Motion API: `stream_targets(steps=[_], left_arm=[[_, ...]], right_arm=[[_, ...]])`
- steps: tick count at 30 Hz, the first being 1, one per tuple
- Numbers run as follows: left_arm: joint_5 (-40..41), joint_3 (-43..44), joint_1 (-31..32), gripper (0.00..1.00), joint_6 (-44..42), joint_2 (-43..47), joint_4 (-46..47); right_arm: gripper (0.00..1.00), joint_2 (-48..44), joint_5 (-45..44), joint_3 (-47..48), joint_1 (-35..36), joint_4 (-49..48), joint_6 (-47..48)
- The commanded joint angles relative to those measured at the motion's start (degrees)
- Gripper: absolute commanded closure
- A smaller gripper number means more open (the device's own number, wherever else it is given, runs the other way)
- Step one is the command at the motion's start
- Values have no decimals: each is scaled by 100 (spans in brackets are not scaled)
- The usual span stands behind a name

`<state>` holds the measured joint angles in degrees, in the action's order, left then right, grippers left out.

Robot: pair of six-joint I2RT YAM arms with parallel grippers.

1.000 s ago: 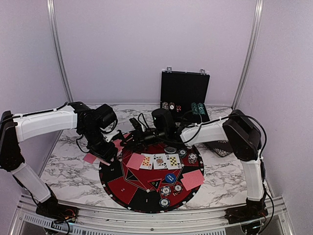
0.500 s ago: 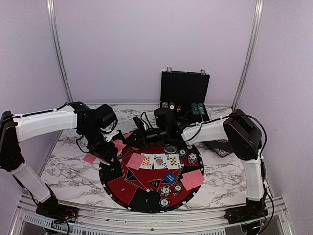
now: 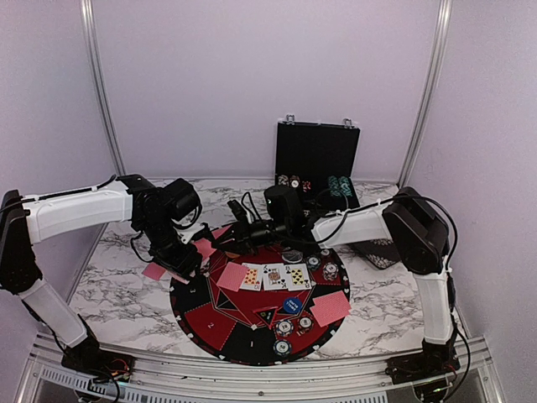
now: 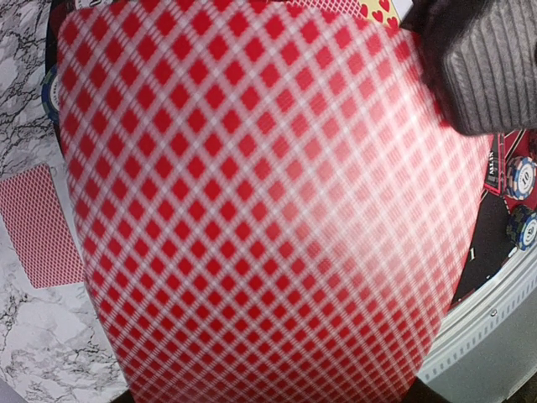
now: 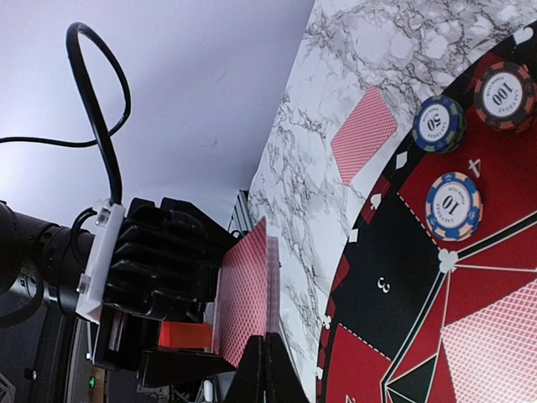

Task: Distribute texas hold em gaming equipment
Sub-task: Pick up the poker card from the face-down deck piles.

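Note:
My left gripper (image 3: pixel 186 262) hovers at the left rim of the round mat (image 3: pixel 226 323), shut on a deck of red-backed cards (image 5: pixel 245 302). A card back (image 4: pixel 252 210) fills the left wrist view and hides the jaws. My right gripper (image 5: pixel 270 357) reaches across from the right and is shut on the edge of the deck's front card; one of its fingers (image 4: pixel 487 59) covers that card's corner. Three face-up cards (image 3: pixel 274 276) lie mid-mat between two face-down ones (image 3: pixel 232 276) (image 3: pixel 330 307). One more card (image 5: pixel 362 134) lies on the marble.
Chips (image 5: pixel 453 206) (image 5: pixel 503 94) sit on the mat's far-left sector, more chips (image 3: pixel 285 327) (image 3: pixel 323 269) and a blue button (image 3: pixel 291 305) on the right. An open black case (image 3: pixel 317 164) with chips stands at the back. A black patterned dish (image 3: pixel 377 252) lies right of the mat.
The right gripper's jaws have closed at the edge of the held deck, after the arm shifted slightly. The left arm and the deck have stayed still.

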<state>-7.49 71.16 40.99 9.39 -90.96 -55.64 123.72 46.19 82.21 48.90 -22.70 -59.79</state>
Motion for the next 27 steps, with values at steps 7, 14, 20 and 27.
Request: stream_targets(steps=[7,14,20,27], left_arm=[[-34,45,23,53,-42,166,-18],[-9,70,23,53,-42,162,-17],[1,53,23,53,-20,157,-15],[16,4,19,53,19,188,24]], right_arm=[[100,-362,39,-72,-128,-277,-90],[100,-458,86,-174,-218,-455,-218],[100,-565,144,-321,-348,-529,-242],[100,-754,302,-557,-572,-482,-117]])
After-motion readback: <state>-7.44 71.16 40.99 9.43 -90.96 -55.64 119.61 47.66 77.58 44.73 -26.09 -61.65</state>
